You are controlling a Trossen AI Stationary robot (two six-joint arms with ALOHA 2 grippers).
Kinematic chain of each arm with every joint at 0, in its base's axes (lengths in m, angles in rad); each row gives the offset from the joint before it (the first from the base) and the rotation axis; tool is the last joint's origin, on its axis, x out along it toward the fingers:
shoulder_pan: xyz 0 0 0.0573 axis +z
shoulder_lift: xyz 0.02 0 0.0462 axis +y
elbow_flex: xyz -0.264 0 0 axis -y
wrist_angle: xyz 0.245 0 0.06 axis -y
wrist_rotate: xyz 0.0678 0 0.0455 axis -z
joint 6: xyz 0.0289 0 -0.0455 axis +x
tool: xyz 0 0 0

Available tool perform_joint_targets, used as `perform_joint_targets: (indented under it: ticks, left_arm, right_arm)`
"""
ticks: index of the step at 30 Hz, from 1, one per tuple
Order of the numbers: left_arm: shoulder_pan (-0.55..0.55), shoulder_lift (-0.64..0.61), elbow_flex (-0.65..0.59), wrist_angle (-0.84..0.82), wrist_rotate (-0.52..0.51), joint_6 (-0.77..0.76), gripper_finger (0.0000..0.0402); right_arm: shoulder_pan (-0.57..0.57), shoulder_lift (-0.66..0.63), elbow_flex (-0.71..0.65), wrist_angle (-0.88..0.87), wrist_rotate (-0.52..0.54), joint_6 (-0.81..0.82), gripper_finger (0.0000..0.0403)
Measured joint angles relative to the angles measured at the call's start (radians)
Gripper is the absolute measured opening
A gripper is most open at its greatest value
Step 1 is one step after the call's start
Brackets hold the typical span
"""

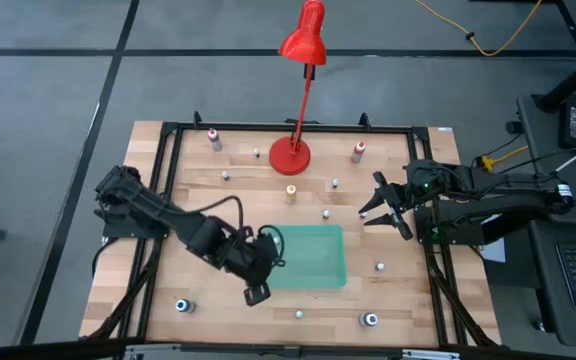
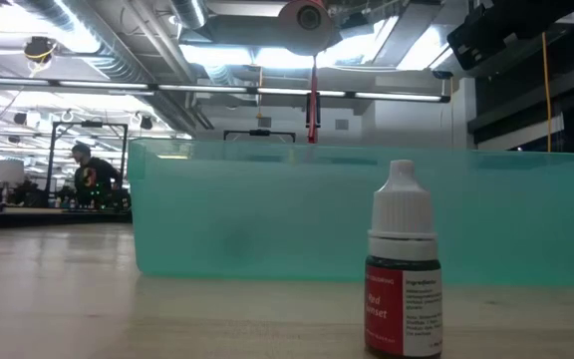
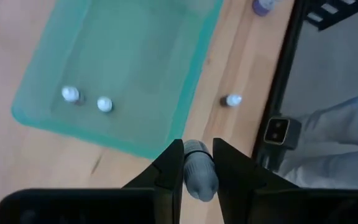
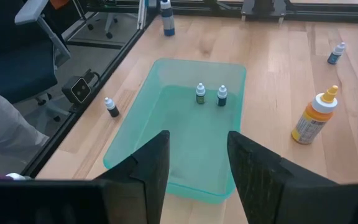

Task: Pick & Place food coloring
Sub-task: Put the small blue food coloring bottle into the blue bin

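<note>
One small bottle (image 3: 199, 174) sits pinched between the left gripper's (image 3: 199, 177) narrowed fingers, near the green tray's (image 1: 328, 280) front-left corner, apparently outside its rim. Judgement: carry it over the wall and well inside before letting go, low, so it doesn't bounce onto the two bottles (image 3: 87, 99) already standing in the tray. Farther off, loose bottles dot the table (image 1: 218, 190). The right gripper (image 1: 386, 208) waits beyond the tray's right side, fingers parted, holding nothing.
</note>
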Motion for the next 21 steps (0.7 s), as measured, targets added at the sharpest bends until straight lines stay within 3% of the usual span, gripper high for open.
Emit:
perform_joint_targets:
  ticks: [12, 21]
  left_arm:
    - [0.089, 0.02, 0.002, 0.008, 0.008, 0.142, 0.0063]
    - [0.112, 0.121, -0.004, 0.102, 0.003, 0.272, 0.0063]
  right_arm:
    - [0.0, 0.0, 0.0, 0.0, 0.0, 0.015, 0.0163]
    - [0.0, 0.0, 0.0, -0.002, -0.001, 0.015, 0.0163]
